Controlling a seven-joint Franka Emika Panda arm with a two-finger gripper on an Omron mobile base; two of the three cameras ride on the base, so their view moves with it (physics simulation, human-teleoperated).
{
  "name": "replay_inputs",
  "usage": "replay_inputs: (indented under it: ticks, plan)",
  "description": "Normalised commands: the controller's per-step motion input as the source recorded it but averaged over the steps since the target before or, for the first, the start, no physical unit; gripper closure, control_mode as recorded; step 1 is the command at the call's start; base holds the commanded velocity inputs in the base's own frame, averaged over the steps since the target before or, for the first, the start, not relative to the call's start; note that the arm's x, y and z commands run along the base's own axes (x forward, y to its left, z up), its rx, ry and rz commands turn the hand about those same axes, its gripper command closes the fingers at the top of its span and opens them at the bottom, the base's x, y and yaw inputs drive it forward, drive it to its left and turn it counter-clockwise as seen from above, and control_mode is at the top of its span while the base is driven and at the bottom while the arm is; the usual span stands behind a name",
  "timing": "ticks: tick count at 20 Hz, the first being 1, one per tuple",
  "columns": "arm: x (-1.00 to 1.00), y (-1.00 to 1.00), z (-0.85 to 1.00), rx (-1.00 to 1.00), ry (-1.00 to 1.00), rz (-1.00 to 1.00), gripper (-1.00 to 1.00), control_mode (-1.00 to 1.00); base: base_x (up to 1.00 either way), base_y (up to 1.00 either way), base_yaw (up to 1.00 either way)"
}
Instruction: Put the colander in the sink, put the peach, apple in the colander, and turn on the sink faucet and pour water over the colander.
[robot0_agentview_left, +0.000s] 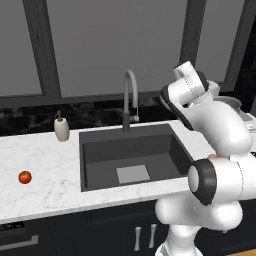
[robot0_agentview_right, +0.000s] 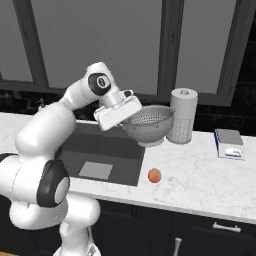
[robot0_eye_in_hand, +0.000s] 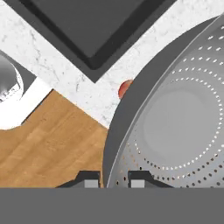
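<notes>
My gripper (robot0_agentview_right: 127, 118) is shut on the near rim of the colander (robot0_agentview_right: 148, 122), a pale perforated bowl held just above the counter to the right of the sink (robot0_agentview_right: 107, 150). In the hand view the colander (robot0_eye_in_hand: 175, 122) takes up the right side, and its rim runs between my fingertips (robot0_eye_in_hand: 91, 182). The peach (robot0_agentview_right: 155, 175) lies on the counter near the front edge, below the colander, and peeks past the rim (robot0_eye_in_hand: 124, 89). The red apple (robot0_agentview_left: 25, 177) sits on the counter far left of the sink (robot0_agentview_left: 130, 152). The sink faucet (robot0_agentview_left: 130, 95) stands behind the basin, with no water running.
A paper towel roll (robot0_agentview_right: 182, 116) stands right behind the colander. A small kitchen scale lies further right. A beige soap dispenser (robot0_agentview_left: 61, 127) stands at the back left of the sink. The wooden floor (robot0_eye_in_hand: 52, 144) shows beyond the counter's front edge.
</notes>
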Motion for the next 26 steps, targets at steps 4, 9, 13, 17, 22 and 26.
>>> replay_inputs:
  ticks: [4,9,13,17,22,26]
  plan:
    - [-0.36,0.37,0.06,0.11,0.07,0.74,1.0,-1.0,0.0,0.0,0.0]
    - [-0.39,0.13,0.04,0.31,0.06,0.7,1.0,-1.0,0.0,0.0,0.0]
    - [-0.2,-0.04,0.08,0.51,0.07,0.63,1.0,-1.0,0.0,0.0,0.0]
    - [0.0,-0.05,0.02,0.21,0.0,0.57,1.0,-1.0,0.0,0.0,0.0]
    - [0.02,0.01,-0.09,-0.01,0.0,0.41,1.0,-1.0,0.0,0.0,0.0]
    - [0.09,0.01,-0.2,-0.06,0.0,0.27,1.0,-1.0,0.0,0.0,0.0]
